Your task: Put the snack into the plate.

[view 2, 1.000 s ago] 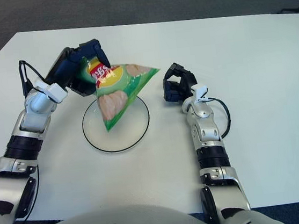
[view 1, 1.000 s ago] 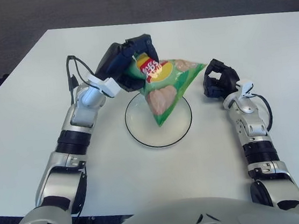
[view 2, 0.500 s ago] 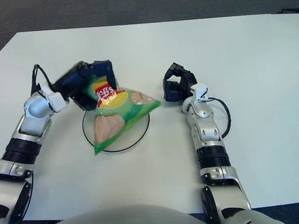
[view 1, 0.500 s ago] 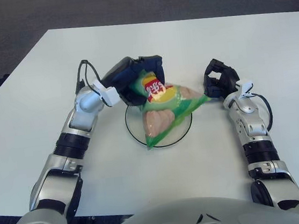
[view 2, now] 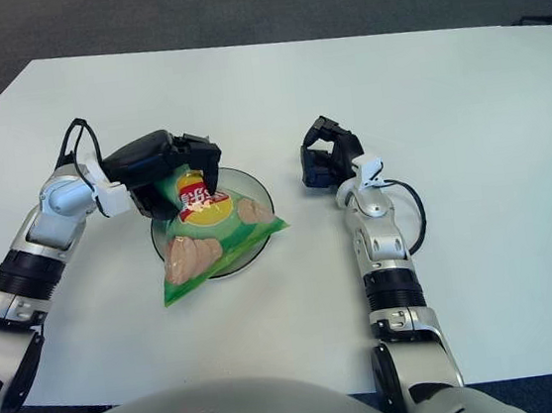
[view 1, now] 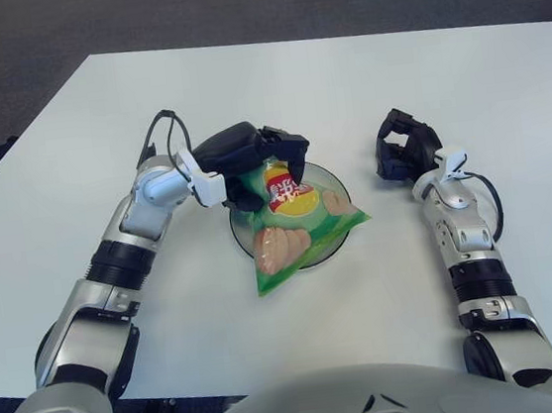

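Note:
A green snack bag (view 1: 296, 226) with a red and yellow logo lies flat across the clear round plate (view 1: 334, 183), its lower corner hanging over the plate's near rim onto the table. My left hand (view 1: 255, 157) is at the bag's top end over the far side of the plate, its dark fingers still curled around the bag's upper edge. To the right of the plate my right hand (view 1: 404, 151) shows with its fingers curled and nothing in them.
The white table (view 1: 460, 66) stretches wide behind and to both sides of the plate. Its left edge and far edge meet dark carpet (view 1: 233, 2). No other objects stand on it.
My left hand has lowered and drawn toward me, bringing the bag from hanging tilted above the plate down to lying across it. The right hand has not moved.

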Tool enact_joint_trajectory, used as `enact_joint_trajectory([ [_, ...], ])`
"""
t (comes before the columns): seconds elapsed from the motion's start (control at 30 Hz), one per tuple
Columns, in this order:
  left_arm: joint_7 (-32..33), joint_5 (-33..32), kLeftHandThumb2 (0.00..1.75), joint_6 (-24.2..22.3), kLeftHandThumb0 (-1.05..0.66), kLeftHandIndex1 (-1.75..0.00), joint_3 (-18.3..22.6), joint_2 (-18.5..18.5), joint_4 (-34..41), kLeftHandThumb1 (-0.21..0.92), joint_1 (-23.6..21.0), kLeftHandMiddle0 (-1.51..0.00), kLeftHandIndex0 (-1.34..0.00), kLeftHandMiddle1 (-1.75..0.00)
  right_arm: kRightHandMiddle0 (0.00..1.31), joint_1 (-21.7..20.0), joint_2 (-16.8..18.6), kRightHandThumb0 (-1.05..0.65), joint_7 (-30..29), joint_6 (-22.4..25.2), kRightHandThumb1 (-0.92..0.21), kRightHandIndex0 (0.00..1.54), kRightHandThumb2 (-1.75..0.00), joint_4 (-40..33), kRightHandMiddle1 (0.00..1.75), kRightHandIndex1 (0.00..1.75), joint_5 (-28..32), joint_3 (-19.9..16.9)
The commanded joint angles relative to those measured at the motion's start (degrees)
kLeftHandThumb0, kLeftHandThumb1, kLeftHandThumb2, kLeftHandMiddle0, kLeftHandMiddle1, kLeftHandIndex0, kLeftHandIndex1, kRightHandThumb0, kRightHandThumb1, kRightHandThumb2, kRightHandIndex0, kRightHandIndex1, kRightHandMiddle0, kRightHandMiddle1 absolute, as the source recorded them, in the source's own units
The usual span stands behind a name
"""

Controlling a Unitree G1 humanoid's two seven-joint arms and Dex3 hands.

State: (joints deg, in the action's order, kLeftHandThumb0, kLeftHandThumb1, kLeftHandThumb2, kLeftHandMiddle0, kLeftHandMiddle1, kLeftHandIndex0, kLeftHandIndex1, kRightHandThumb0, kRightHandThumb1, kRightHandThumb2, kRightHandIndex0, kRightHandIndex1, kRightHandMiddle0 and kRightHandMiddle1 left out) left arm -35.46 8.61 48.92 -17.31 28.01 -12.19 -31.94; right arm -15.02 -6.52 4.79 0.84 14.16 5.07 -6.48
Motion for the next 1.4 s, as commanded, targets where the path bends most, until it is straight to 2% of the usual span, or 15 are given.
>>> enact_joint_trajectory([
  [0.0, -0.7, 4.4, 1.67, 1.6, 0.00, -1.75, -1.4, 1.0, -1.7, -0.02, -0.9, -0.88, -0.64, -1.65, 0.63, 5.0, -0.2, -0.49, 0.2, 3.1, -0.30, 1.21, -1.34, 3.5, 1.75, 1.75, -0.3, 0.0],
  [0.27, 0.9, 8.6, 1.68, 5.4, 0.00, -1.75, -2.6, 0.9, -4.6, -0.02, -1.8, -0.88, -0.64, -1.67, 0.63, 5.0, 0.0, -0.49, 0.3, 2.7, -0.30, 1.21, -1.34, 3.6, 1.75, 1.75, 0.0, -0.1],
  [0.43, -0.1, 10.8, 1.68, 5.1, 0.00, -1.75, -4.0, 2.0, -4.6, -0.02, -2.4, -0.87, -0.64, -1.70, 0.63, 5.1, 0.2, -0.49, 0.0, 2.6, -0.30, 1.20, -1.34, 3.6, 1.75, 1.75, 0.1, -0.2],
  [0.53, -0.5, 13.1, 1.58, 3.1, 0.00, -1.75, -4.5, 2.7, -3.4, -0.02, -2.7, -0.96, -0.69, -1.39, 0.63, 5.0, 0.2, -0.49, -0.1, 2.6, -0.30, 1.20, -1.34, 3.7, 1.75, 1.75, 0.0, -0.2],
  [0.57, -0.4, 14.2, 1.51, 2.5, 0.00, -1.75, -4.6, 2.9, -2.9, 0.04, -2.9, -0.94, -0.65, -1.36, 0.63, 5.0, 0.2, -0.49, 0.0, 2.7, -0.29, 1.20, -1.34, 3.7, 1.75, 1.75, 0.1, -0.2],
  [0.63, -0.1, 15.5, 1.40, 1.8, 0.00, -1.75, -4.9, 3.1, -2.3, 0.18, -3.0, -0.81, -0.50, -1.50, 0.63, 4.9, 0.2, -0.49, 0.0, 2.9, -0.29, 1.21, -1.35, 3.7, 1.75, 1.75, 0.1, -0.2],
  [0.73, -0.2, 16.4, 1.28, 0.3, 0.00, -1.74, -5.2, 3.3, -1.0, 0.32, -2.9, -0.67, -0.36, -1.63, 0.63, 4.9, 0.2, -0.49, 0.1, 2.8, -0.29, 1.21, -1.35, 3.8, 1.75, 1.75, 0.3, -0.3],
  [0.77, -0.2, 16.6, 1.18, -0.1, 0.00, -1.72, -5.3, 3.4, -0.7, 0.41, -2.9, -0.60, -0.32, -1.65, 0.63, 4.8, 0.3, -0.49, 0.1, 2.8, -0.29, 1.21, -1.35, 3.8, 1.75, 1.75, 0.3, -0.3],
  [0.93, -0.3, 16.7, 0.82, -0.9, 0.00, -1.68, -5.9, 3.8, 0.0, 0.69, -2.9, -0.41, -0.19, -1.65, 0.63, 4.8, 0.3, -0.49, 0.0, 2.6, -0.29, 1.21, -1.35, 4.0, 1.75, 1.75, 0.2, -0.2],
  [0.97, -0.3, 16.7, 0.93, -1.0, -0.09, -1.59, -6.0, 3.9, 0.1, 0.56, -3.0, -0.30, -0.12, -1.54, 0.63, 4.8, 0.3, -0.49, 0.0, 2.6, -0.29, 1.21, -1.35, 4.0, 1.75, 1.75, 0.1, -0.2],
  [1.0, -0.4, 16.9, 1.00, -0.6, -0.12, -1.55, -6.3, 4.1, 0.1, 0.50, -3.3, -0.25, -0.10, -1.50, 0.63, 4.8, 0.3, -0.49, -0.1, 2.7, -0.29, 1.22, -1.35, 3.9, 1.75, 1.75, 0.0, -0.1],
  [1.07, -0.5, 17.6, 1.02, 0.4, -0.37, -1.26, -6.8, 4.6, -0.2, 0.42, -4.0, -0.10, -0.04, -1.14, 0.63, 4.8, 0.4, -0.49, -0.2, 2.7, -0.29, 1.22, -1.35, 3.9, 1.75, 1.75, -0.1, 0.0],
  [1.2, -0.5, 17.8, 0.95, 1.9, -0.57, -0.91, -7.6, 5.4, -0.9, 0.43, -4.8, -0.03, -0.01, -0.73, 0.63, 4.9, 0.5, -0.49, -0.3, 2.6, -0.29, 1.22, -1.35, 3.7, 1.75, 1.75, -0.2, 0.1],
  [1.27, -0.8, 17.3, 0.88, 2.2, -0.66, -0.64, -7.8, 5.7, -1.3, 0.46, -5.0, -0.01, 0.00, -0.38, 0.64, 4.9, 0.4, -0.49, -0.3, 2.7, -0.29, 1.22, -1.35, 3.7, 1.75, 1.75, -0.2, 0.2],
  [1.37, -1.5, 15.7, 0.76, 2.6, -0.78, -0.38, -7.9, 6.4, -2.0, 0.52, -5.7, 0.00, 0.00, -0.12, 0.64, 4.9, 0.4, -0.49, -0.4, 2.8, -0.29, 1.23, -1.35, 3.6, 1.75, 1.75, -0.3, 0.2],
])
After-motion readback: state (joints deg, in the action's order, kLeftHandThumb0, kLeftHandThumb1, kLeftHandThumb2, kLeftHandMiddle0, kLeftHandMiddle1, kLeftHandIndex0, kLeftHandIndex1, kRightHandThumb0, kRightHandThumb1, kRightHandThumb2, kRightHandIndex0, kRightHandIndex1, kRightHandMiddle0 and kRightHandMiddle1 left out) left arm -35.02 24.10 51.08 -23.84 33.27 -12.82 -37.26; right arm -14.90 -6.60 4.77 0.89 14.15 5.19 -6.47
